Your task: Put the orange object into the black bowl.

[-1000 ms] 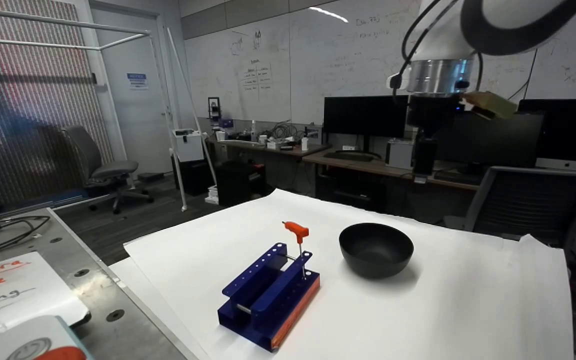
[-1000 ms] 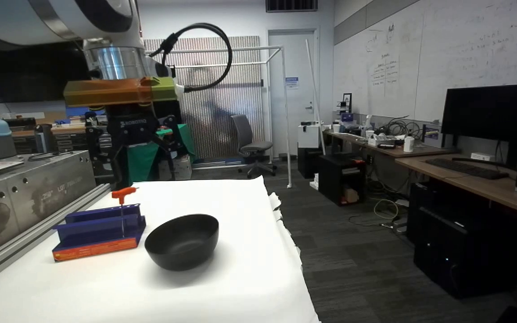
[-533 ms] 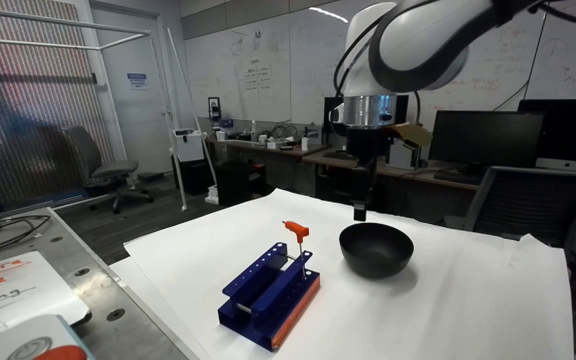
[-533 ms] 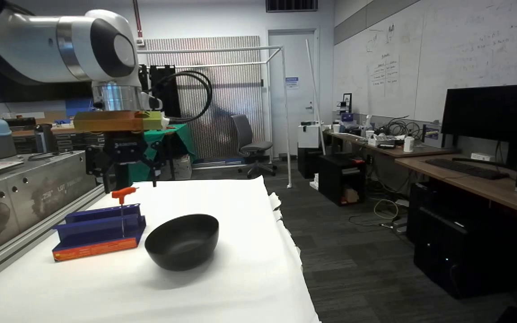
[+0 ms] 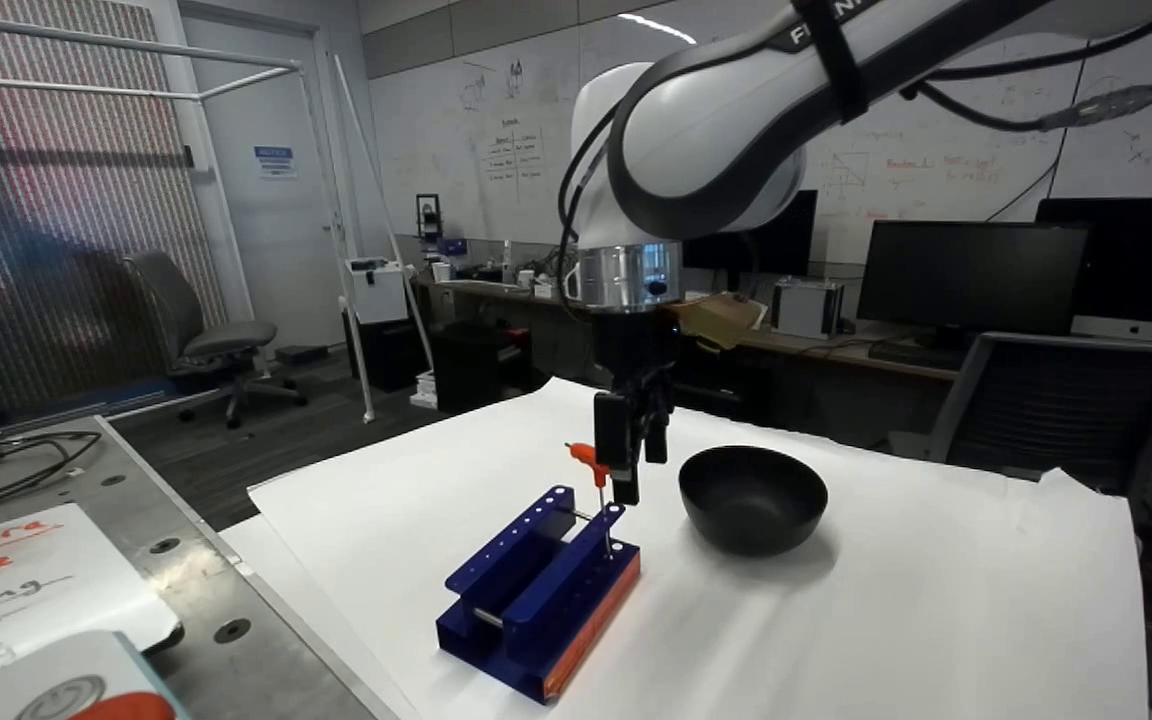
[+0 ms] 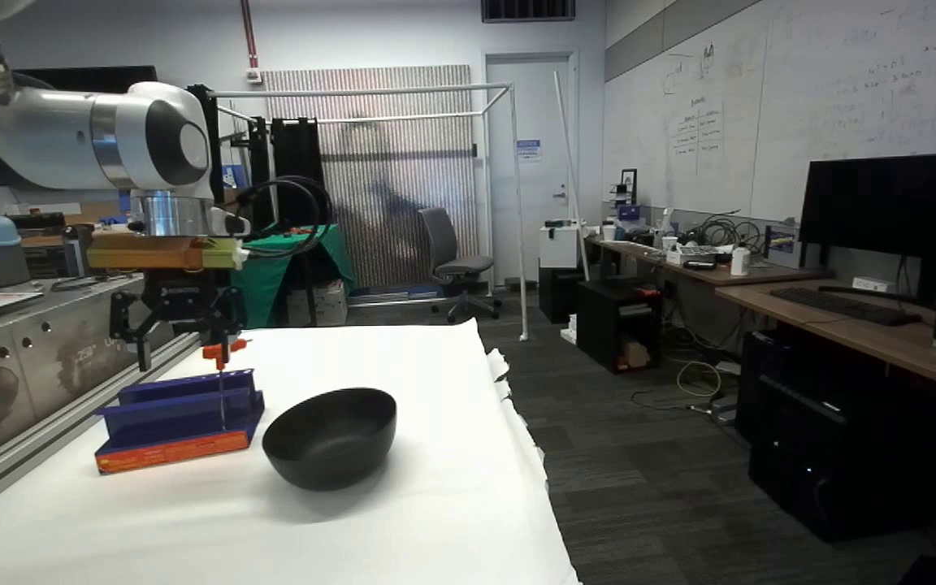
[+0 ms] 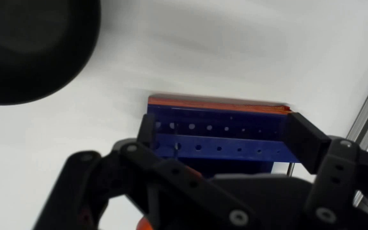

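The orange object [image 5: 589, 459] is a T-shaped handle on a slim metal stem, upright in a hole of the blue rack [image 5: 561, 585]. It also shows in an exterior view [image 6: 212, 353]; in the wrist view only bits of orange [image 7: 143, 224] show behind my fingers. The black bowl [image 5: 751, 505] stands upright beside the rack, empty, also in an exterior view [image 6: 330, 443] and the wrist view [image 7: 27, 70]. My gripper [image 5: 640, 475] is open, fingers down, above the rack. One finger overlaps the orange handle in both exterior views [image 6: 184, 363]; I cannot tell whether it touches.
The rack and bowl stand on a white-covered table [image 5: 886, 620]. A metal bench [image 5: 211, 590] with papers and a box runs along one side. Desks with monitors [image 5: 976, 285] and an office chair [image 5: 1066, 420] are beyond the table.
My arm has moved down and across to the rack, bringing the open gripper beside the orange handle. The orange object, rack and bowl have not moved.
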Robot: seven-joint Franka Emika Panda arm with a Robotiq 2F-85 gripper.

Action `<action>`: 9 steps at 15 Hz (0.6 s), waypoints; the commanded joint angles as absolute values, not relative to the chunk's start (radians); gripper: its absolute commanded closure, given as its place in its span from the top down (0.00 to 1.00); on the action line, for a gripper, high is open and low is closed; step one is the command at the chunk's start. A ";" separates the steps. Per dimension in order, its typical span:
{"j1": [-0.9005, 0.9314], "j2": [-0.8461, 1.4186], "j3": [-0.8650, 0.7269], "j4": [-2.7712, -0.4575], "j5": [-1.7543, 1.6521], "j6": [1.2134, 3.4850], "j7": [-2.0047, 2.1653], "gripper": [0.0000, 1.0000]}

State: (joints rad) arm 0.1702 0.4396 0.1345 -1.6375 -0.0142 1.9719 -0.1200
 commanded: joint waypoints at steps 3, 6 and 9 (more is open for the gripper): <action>0.221 0.561 0.120 -1.471 -0.048 1.968 0.006 1.00; 0.236 0.585 0.099 -1.458 -0.091 2.023 0.062 1.00; 0.251 0.594 0.072 -1.461 -0.153 2.081 0.122 0.74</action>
State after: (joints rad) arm 0.2233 0.5741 0.1067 -1.4951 -0.1003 2.0383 0.0593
